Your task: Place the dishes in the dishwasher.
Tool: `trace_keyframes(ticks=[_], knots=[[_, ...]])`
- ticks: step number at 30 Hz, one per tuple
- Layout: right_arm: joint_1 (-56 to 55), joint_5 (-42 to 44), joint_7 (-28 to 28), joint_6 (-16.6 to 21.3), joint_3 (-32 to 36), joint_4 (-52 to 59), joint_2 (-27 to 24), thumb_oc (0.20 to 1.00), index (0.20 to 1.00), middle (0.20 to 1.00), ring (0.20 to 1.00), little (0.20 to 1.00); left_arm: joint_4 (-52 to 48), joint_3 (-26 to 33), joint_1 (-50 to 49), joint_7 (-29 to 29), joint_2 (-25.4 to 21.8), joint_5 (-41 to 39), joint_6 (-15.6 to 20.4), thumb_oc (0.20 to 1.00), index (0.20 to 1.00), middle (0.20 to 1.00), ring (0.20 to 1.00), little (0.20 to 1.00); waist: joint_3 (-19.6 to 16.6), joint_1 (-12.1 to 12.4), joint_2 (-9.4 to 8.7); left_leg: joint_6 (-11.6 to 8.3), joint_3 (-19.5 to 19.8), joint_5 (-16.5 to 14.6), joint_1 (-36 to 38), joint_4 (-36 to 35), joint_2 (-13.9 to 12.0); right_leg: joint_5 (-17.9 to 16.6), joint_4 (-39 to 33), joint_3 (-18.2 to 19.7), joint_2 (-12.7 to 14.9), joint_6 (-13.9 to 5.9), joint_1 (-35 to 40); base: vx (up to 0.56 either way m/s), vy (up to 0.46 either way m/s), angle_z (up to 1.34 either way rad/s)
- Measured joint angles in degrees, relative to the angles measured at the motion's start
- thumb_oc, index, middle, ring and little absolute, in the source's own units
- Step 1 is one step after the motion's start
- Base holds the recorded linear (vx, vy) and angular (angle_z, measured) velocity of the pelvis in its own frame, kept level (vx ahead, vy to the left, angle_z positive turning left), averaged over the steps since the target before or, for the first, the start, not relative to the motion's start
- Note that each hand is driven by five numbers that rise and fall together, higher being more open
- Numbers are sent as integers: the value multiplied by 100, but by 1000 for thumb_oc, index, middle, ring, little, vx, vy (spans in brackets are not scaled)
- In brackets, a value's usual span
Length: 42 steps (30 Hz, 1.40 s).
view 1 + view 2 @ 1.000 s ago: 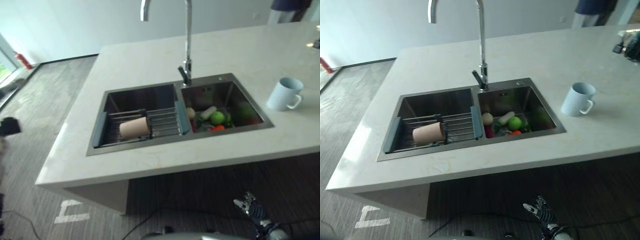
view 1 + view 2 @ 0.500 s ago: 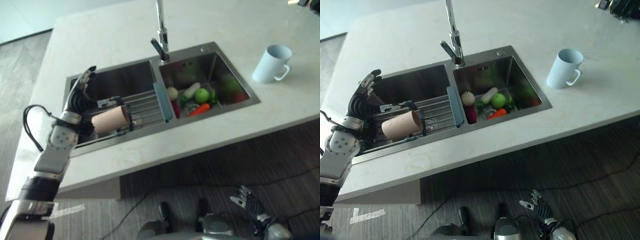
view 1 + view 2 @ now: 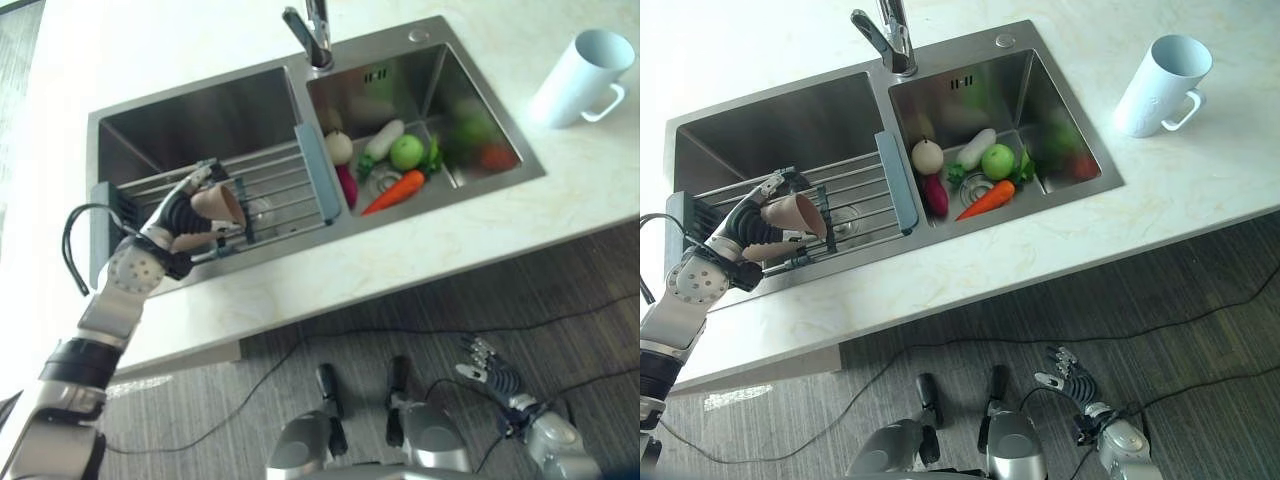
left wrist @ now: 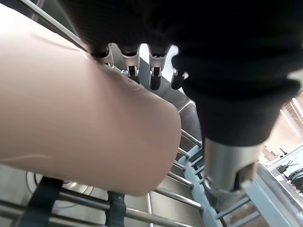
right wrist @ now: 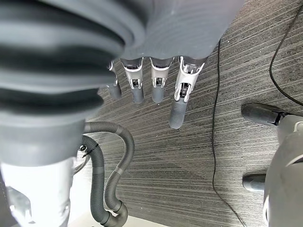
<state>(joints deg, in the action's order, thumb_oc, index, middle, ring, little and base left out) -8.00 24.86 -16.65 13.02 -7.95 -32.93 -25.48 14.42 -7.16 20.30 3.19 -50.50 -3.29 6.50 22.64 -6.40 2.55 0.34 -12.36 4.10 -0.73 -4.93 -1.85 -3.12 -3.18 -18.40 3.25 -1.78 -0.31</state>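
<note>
Carrot (image 3: pixel 392 192), green apple (image 3: pixel 406 151) and radish in the right sink basin (image 3: pixel 440 75)

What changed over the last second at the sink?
The left hand came in over the drying rack and brought its open fingers to the beige cup, tipping it up. The camera also moved closer. The right hand stays low and open; the blue mug and vegetables are unmoved.

Brushed stainless-steel double sink (image 3: pixel 160 110) set in a smooth, pale, faintly veined stone-like countertop (image 3: pixel 480 245). Wire drying rack (image 3: pixel 270 190) of bright metal rods with matt blue-grey plastic ends. Matt, smooth beige cup (image 4: pixel 80 123); glossy pale blue mug (image 3: pixel 585 75). Polished chrome tap (image 3: pixel 890 35). Ribbed grey carpet-like floor (image 5: pixel 199 156).
</note>
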Motion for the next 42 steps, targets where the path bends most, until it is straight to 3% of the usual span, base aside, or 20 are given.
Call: trace_keyframes(ticks=[9, 13, 30, 42], knots=[[-6, 1, -41, -30, 6, 195, -24, 1000, 1000, 1000, 1000, 1000, -73, 102, -413, -36, -372, 451, -100, 1000, 1000, 1000, 1000, 1000, 74, 197, 86, -4, 99, 3, -29, 1, 16, 1, -58, -109, 5, -2, 41, 9, 13, 6], [-42, 6, -86, -46, 84, 206, -34, 1000, 1000, 1000, 1000, 1000, -74, 613, -877, -67, -385, 450, -16, 1000, 1000, 1000, 1000, 1000, 132, 214, 84, -5, 106, 2, -29, 0, 17, 2, -69, -119, 5, -3, 49, 0, 0, 0], [-30, 110, -106, -125, 158, 247, -61, 1000, 1000, 1000, 1000, 1000, 237, 471, -409, -689, -297, 445, -181, 1000, 1000, 1000, 1000, 1000, 207, 193, -40, -4, 100, 3, -76, 3, 13, 2, -62, -116, -1, -3, -6, 0, 0, 0], [1, 112, -101, -125, 159, 246, -61, 1000, 1000, 1000, 1000, 1000, 251, 347, -178, -541, -299, 448, -252, 1000, 1000, 1000, 1000, 1000, 226, 164, -34, -4, 98, 3, -85, 2, 14, 2, -62, -113, 2, -4, -14, 0, 0, 0]])
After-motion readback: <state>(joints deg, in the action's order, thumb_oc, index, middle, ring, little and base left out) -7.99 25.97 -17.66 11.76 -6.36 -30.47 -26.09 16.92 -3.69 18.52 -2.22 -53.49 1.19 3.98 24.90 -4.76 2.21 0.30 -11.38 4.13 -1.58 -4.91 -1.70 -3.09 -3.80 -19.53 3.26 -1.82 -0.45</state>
